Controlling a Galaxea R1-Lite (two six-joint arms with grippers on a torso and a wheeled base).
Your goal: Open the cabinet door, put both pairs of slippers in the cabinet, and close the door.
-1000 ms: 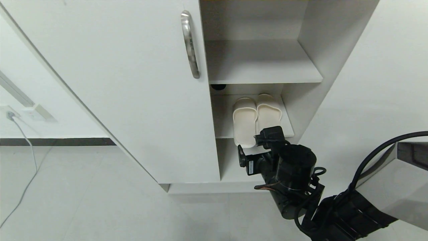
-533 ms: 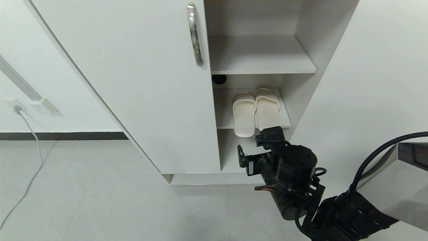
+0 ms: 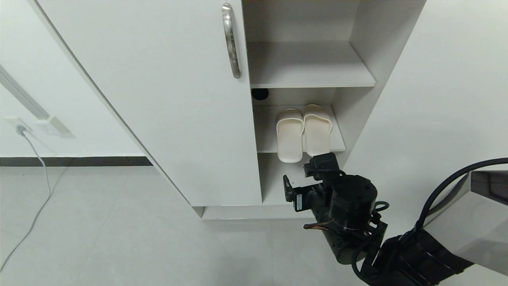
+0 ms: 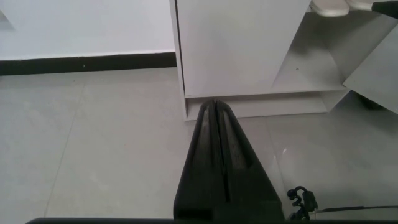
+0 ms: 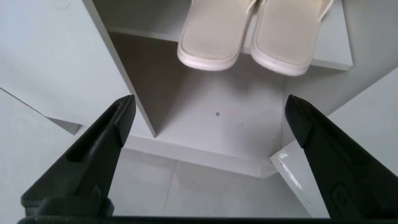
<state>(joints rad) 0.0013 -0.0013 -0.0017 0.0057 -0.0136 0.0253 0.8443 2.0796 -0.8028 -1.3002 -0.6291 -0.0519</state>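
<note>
Slippers (image 3: pixel 291 135): heels overhang shelf (image 3: pixel 262 131); door (image 3: pixel 166 99) hides cabinet (image 3: pixel 371 43) left part.

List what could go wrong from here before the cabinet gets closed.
1. The slippers overhang the front edge of their shelf; the open right end effector sits close by their heels and could knock them off.
2. Those overhanging heels might block the open door from shutting fully.

Slippers (image 3: pixel 291 135) on middle shelf (image 3: pixel 263 131) (heels overhanging).
</note>
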